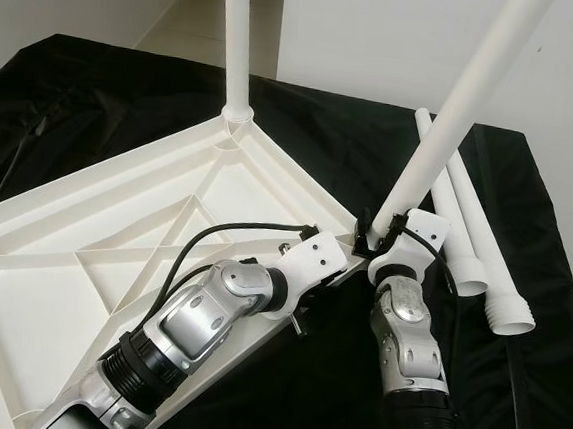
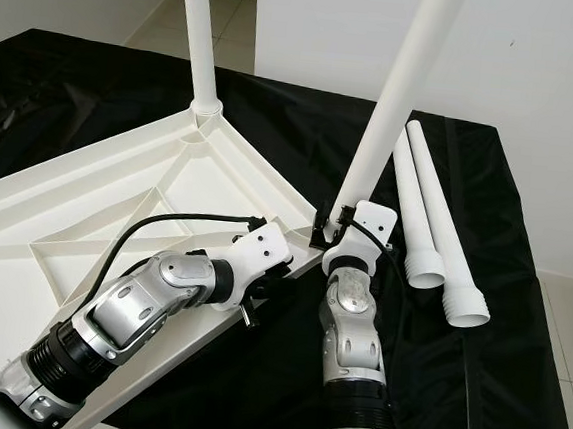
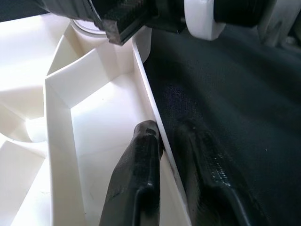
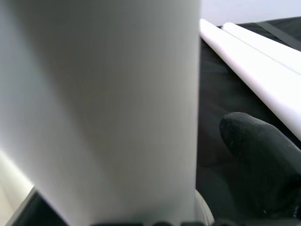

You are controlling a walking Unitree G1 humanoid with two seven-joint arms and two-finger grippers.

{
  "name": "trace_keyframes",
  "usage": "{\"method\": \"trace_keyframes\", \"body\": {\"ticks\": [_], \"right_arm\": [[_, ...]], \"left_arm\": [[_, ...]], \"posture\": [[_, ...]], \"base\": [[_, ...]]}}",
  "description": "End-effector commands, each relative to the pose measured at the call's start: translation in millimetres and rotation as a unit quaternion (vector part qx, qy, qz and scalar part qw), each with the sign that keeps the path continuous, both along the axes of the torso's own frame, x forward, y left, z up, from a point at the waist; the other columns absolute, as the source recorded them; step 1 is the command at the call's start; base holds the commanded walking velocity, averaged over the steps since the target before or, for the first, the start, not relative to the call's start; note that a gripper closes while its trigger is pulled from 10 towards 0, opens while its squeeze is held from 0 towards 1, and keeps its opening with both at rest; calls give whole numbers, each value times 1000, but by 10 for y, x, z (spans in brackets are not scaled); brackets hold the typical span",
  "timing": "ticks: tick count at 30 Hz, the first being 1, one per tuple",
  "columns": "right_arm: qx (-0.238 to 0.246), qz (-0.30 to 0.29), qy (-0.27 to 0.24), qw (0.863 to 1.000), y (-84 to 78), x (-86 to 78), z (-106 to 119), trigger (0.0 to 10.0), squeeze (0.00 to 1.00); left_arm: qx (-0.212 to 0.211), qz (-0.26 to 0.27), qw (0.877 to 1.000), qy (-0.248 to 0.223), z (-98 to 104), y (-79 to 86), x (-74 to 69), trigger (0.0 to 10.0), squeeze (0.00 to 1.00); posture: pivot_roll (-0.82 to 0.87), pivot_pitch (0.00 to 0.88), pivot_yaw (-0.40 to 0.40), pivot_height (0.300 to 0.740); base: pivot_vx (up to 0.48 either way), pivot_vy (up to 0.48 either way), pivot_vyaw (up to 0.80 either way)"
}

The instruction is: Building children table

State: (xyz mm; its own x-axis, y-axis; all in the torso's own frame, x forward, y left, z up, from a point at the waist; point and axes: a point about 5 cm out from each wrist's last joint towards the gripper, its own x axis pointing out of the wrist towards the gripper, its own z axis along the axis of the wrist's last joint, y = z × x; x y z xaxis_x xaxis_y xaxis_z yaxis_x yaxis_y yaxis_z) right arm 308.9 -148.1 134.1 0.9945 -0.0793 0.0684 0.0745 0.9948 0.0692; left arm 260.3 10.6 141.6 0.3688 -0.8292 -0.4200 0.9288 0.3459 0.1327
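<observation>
Now the second leg is going in: the right gripper stands open around the tilted white leg at the corner socket of the upturned tabletop, while the left gripper pinches its rim. Next, I judge, straighten and seat it (two spare legs wait on the black cloth).

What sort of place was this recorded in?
Probably a room in a home: pale tiled floor, plain white wall, and a black cloth spread as a work surface under the upturned white table top.
</observation>
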Motion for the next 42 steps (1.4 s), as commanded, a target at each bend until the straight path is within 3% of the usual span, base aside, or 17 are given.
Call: {"method": "trace_keyframes", "body": {"ticks": [1,4,6,7,9,19,27,28,29,30,31,32,42], "right_arm": [[7,23,1,1000,-45,-12,-37,10000,0],[-3,107,-6,994,-103,0,-21,10000,0],[-36,188,-9,982,-179,-4,-3,10000,0],[-36,188,-9,982,-179,-4,-3,10000,0],[-61,243,-3,968,-283,-10,-2,10000,0],[-83,320,19,944,-609,62,-3,10000,0],[-98,339,24,936,-667,163,10,10000,0],[-98,338,24,936,-651,188,0,8000,0],[-98,338,24,936,-627,206,-12,4745,0],[-96,343,23,934,-603,220,-21,3765,0],[-96,343,23,934,-603,220,-21,3765,0],[-92,352,21,931,-549,238,-30,275,0],[-94,373,18,923,-484,244,-75,0,0]], "left_arm": [[19,-39,998,44,-145,-55,-106,10000,0],[18,-38,998,45,-144,-59,-100,10000,0],[18,-39,998,44,-142,-64,-98,10000,0],[18,-39,998,44,-142,-64,-98,10000,0],[18,-40,998,44,-141,-66,-100,10000,0],[20,-42,998,42,-132,-69,-91,10000,0],[21,-42,998,42,-130,-69,-83,10000,0],[21,-42,998,42,-130,-71,-82,10000,0],[22,-42,998,41,-128,-72,-81,10000,0],[22,-43,998,41,-127,-75,-80,10000,0],[22,-43,998,41,-127,-75,-80,10000,0],[21,-42,998,41,-121,-80,-78,10000,0],[20,-34,998,43,-120,-76,-77,10000,0]], "posture": [[-41,96,-4,740],[-44,93,-4,740],[-46,91,-3,740],[-46,91,-3,740],[-46,87,-3,740],[-46,75,1,740],[-43,69,4,740],[-42,66,3,740],[-42,66,3,740],[-41,66,4,740],[-41,66,4,740],[-36,69,1,740],[-23,80,-11,740]], "base": [[0,0,0],[0,0,0],[0,0,0],[0,0,0],[0,0,0],[0,0,0],[0,0,0],[0,0,0],[0,0,0],[0,0,0],[0,0,0],[0,0,0],[0,0,0]]}}
